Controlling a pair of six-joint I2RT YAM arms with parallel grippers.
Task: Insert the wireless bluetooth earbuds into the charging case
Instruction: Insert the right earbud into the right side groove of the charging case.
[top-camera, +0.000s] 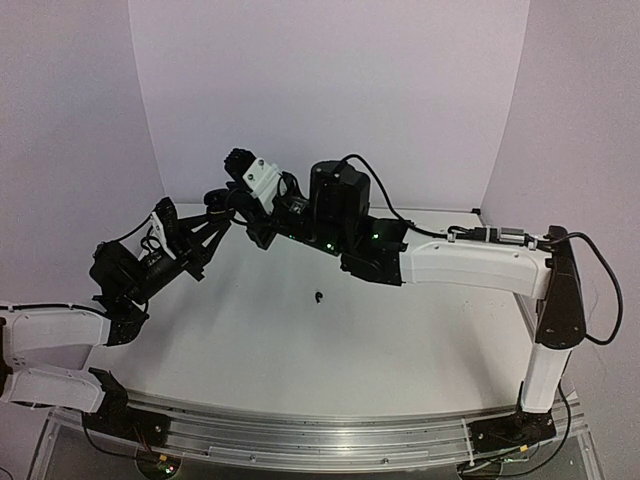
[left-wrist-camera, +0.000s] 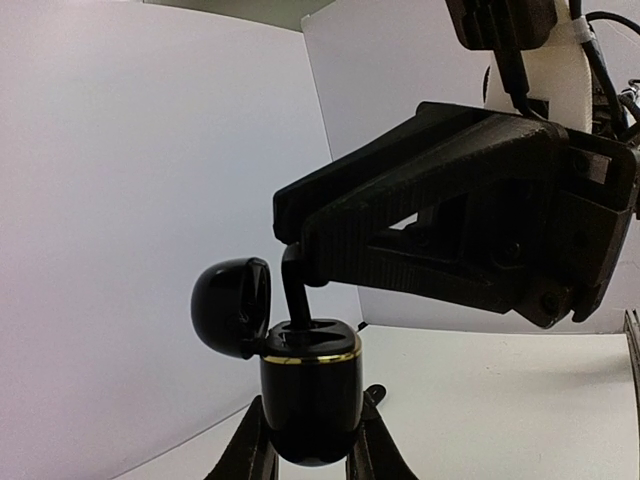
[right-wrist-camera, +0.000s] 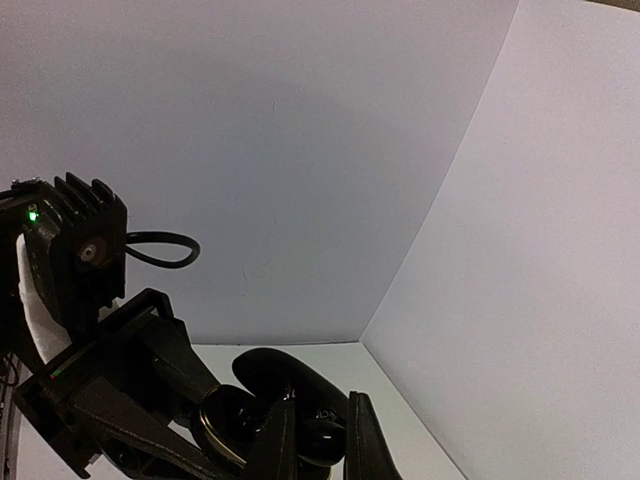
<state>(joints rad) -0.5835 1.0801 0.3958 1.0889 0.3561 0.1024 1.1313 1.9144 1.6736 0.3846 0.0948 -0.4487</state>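
White table (top-camera: 420, 330), white backdrop (top-camera: 330, 90).
The left gripper (left-wrist-camera: 312, 445) clamps the open black charging case (left-wrist-camera: 310, 385); the right gripper (left-wrist-camera: 298, 238) pinches a black earbud (left-wrist-camera: 295, 292), stem dipping into it.

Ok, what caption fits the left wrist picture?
The left gripper holds the open case; the right gripper pokes a black earbud in.

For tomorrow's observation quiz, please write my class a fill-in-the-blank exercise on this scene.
1. The left gripper grips a black charging case whose lid is ____.
2. The right gripper pinches an earbud coloured ____.
3. Exactly ____ loose earbud lies on the table.
Missing words: open; black; one.
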